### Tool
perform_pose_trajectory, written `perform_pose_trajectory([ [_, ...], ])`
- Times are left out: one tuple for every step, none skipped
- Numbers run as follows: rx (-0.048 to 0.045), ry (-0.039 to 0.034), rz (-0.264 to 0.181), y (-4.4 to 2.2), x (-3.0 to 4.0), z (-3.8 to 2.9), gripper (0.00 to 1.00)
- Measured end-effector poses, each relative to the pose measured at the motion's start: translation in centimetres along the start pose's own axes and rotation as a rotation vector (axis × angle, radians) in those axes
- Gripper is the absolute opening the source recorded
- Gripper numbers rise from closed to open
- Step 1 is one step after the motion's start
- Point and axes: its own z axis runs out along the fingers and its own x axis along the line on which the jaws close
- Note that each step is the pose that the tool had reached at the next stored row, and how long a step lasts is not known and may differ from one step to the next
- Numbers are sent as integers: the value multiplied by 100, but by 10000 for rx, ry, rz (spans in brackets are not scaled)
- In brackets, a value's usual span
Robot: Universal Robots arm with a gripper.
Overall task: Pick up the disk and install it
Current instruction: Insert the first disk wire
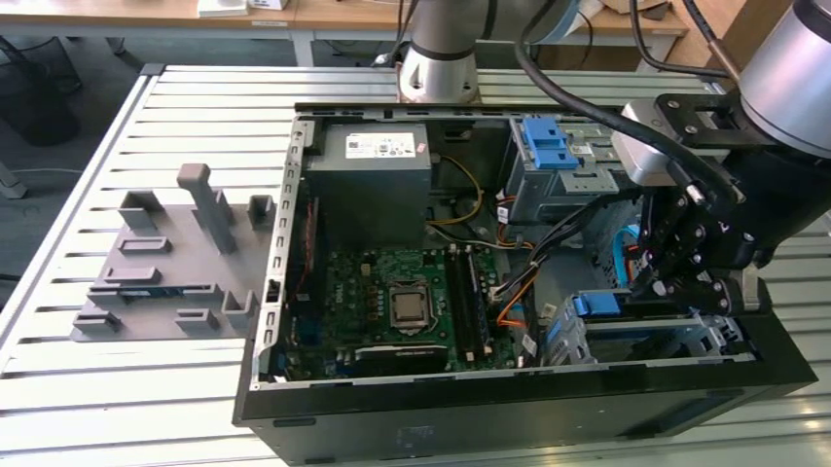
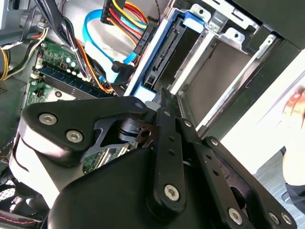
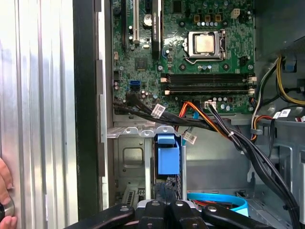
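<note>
The tool (image 1: 684,282) hangs inside the open case (image 1: 389,413), at the exterior view's right, just over the near drive cage (image 1: 675,341); it is shut. The disk (image 3: 167,157) stands on edge in that cage, blue rail showing, right beneath the tool. Cables (image 3: 209,121) run past toward the motherboard (image 1: 403,302). The case lies on the slatted tabletop (image 1: 143,389).

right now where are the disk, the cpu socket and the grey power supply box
disk (image 3: 167,155), first wrist view, on its blue rail end, standing in the drive cage.
cpu socket (image 3: 205,44), first wrist view, on the metal centre.
power supply box (image 1: 370,190), exterior view, on its grey side below the white sticker.
</note>
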Motion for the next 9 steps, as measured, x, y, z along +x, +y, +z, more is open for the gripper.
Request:
perform_pose_trajectory([
  [0, 0, 1, 0, 0, 0, 11],
  [0, -1, 0, 0, 1, 1, 11],
  [0, -1, 1, 0, 0, 2, 11],
  [0, -3, 0, -7, -1, 2, 11],
  [0, -5, 0, -15, -5, 4, 11],
  [0, -3, 1, -27, -11, 3, 11],
  [0, -1, 1, -42, -18, 3, 11],
  [0, -1, 0, -57, -26, 5, 11],
  [0, -1, 0, -72, -38, 5, 11],
])
